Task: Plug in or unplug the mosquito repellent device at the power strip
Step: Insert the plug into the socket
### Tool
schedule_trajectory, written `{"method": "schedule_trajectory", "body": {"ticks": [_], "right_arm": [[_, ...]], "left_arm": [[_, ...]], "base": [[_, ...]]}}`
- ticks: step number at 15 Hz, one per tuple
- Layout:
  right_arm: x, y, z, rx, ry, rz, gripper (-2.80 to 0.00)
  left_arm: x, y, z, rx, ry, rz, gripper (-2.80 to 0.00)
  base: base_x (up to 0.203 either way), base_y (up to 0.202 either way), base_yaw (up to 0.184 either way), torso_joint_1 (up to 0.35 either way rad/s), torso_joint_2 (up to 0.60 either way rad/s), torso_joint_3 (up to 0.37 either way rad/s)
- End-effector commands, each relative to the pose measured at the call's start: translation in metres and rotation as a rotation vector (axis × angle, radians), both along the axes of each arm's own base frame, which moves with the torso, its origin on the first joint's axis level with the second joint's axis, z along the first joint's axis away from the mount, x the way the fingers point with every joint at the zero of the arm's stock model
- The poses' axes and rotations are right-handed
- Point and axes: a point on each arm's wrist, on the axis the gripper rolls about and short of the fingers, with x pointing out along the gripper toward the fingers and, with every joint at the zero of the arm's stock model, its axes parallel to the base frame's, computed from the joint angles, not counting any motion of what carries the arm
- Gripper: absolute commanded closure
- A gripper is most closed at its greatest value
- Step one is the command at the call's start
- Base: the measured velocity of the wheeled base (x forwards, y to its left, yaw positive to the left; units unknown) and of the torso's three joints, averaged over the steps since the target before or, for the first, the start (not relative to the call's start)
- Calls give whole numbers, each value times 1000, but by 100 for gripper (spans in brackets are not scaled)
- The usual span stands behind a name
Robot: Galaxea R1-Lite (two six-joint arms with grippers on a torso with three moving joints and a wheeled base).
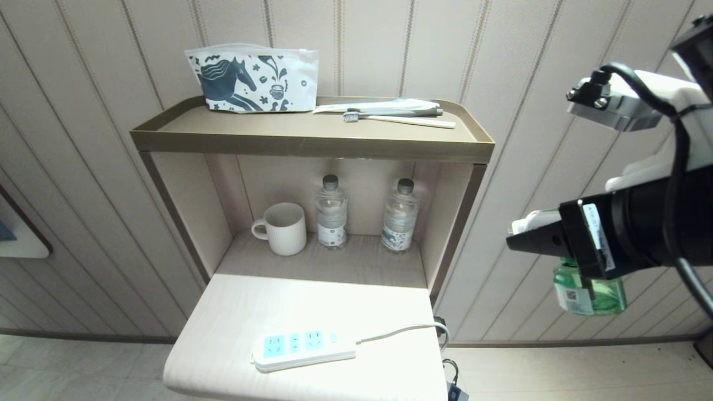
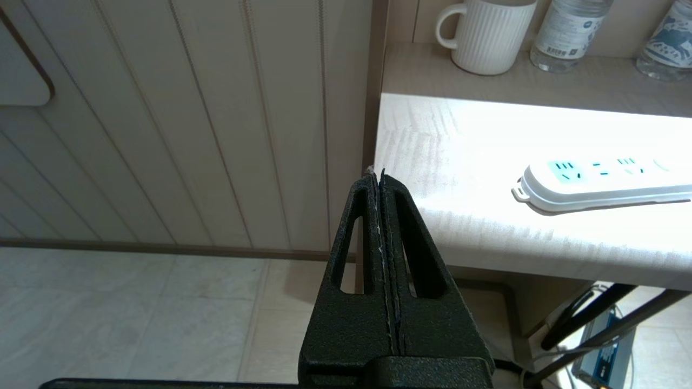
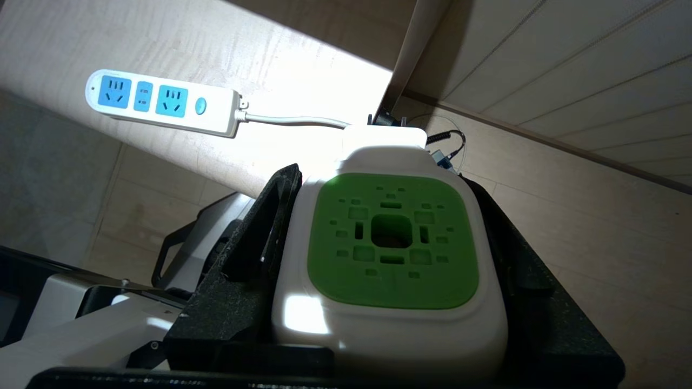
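The right gripper (image 1: 521, 236) held the mosquito repellent device (image 1: 587, 292), jaws clamping its white-and-green head, green liquid in its bottle. It hung right of the worktop (image 1: 223, 312), well apart from the power strip (image 1: 303, 348). The left gripper (image 2: 381, 175) had its jaws pressed together, empty.

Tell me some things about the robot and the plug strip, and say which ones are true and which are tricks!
1. The right pincer is holding the mosquito repellent device. True.
2. The device is plugged into the power strip. False: it hangs in the air, off to the right of the white shelf, and all the strip's sockets are bare.
3. The left pincer is wide open. False: its fingers are pressed together with nothing between them.
4. Two water bottles stand beside a white mug in the nook. True.
5. The toothbrush lies next to the power strip. False: it lies on the top tray, by the horse-print pouch.
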Motion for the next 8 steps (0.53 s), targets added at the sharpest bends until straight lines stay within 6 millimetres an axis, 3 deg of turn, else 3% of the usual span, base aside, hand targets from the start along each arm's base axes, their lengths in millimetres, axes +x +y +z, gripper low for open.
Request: {"method": "schedule_trajectory", "body": {"ticks": [1, 8], "right_arm": [[-2, -2, 2, 7, -6, -2, 0], [-7, -18, 5, 25, -17, -34, 0]], "left_arm": [[0, 0, 0, 0, 4, 1, 0], [0, 0, 0, 0, 4, 1, 0]], "base": [[0, 0, 0, 0, 0, 0], [0, 0, 0, 0, 0, 0]]}}
